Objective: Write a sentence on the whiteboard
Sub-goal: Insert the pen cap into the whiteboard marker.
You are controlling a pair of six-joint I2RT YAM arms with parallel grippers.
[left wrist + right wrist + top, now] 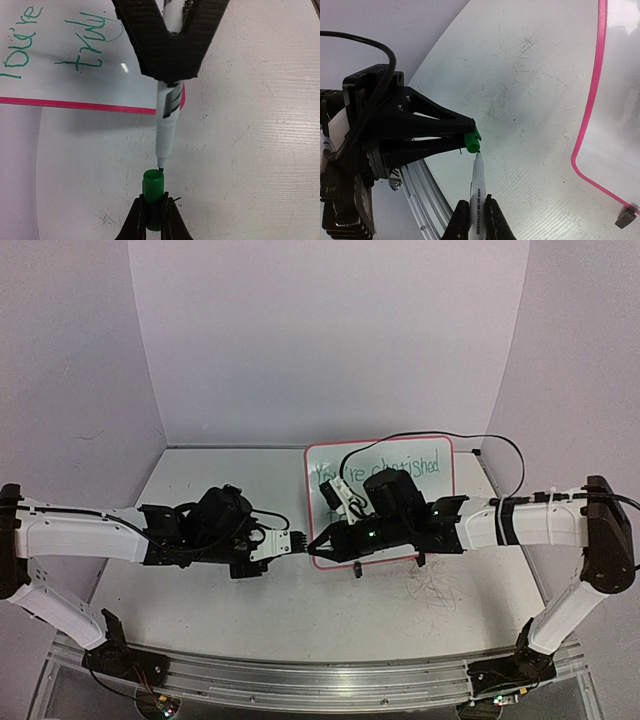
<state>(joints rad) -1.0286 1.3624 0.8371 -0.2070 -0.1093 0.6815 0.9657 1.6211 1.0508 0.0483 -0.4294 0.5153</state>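
From above, the whiteboard sits right of centre on the table, with the sentence in green across its top. The left gripper and right gripper meet nose to nose just off its near-left corner.

The left wrist view shows the left fingers pinched tight on a green cap. Its mouth faces the marker, whose tip sits right at the rim, but off to one side, and the two long axes are at an angle.

In the right wrist view, the right fingers are clamped round the marker barrel and the board lies off to the right. Recapping, I'd judge, wants the tip and cap brought into line, then a straight push.
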